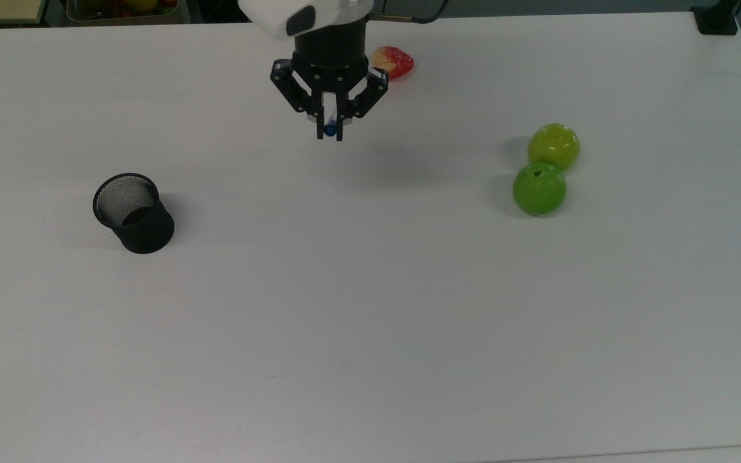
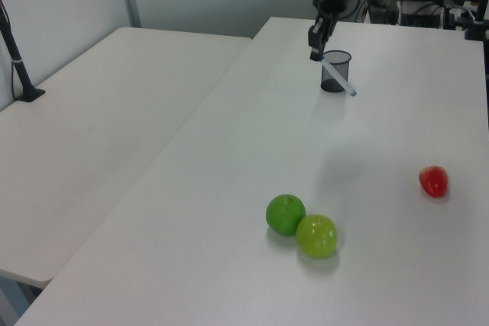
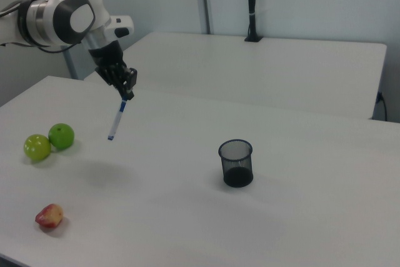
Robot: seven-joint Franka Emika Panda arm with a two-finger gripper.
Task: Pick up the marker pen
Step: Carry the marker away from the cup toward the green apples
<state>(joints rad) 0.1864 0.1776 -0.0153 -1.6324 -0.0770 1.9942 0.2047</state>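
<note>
Jaws closed narrowly on the upper end of the marker pen (image 3: 116,119), at or just beside its blue cap. The gripper (image 1: 330,132) hangs in the air well above the table (image 1: 370,321). The pen dangles from the fingertips with its white barrel slanting downward and its free end clear of the surface, as the right view and the left view (image 2: 337,79) both show. In the top view only the blue end is visible between the fingertips.

Progress, as judged from the present state: the pen is off the table and carried solely by the grip, so the taking appears done. What is left, if anything, is to bring it somewhere; the task names no destination. The hold is near one end, so the barrel may swing.

Count, outward from the jaws:
- Marker pens: one, in the grip.
- Red-and-yellow fruit (image 1: 393,62): one, near the jaws, just beyond them toward the top view's upper right, lying on the table.
- Green apples: two, touching each other, well apart from the jaws toward the top view's right; a darker one (image 1: 539,188) and a yellower one (image 1: 554,146).
- Black mesh cup (image 1: 133,213): one, upright and apparently empty, well apart from the jaws toward the top view's lower left.
</note>
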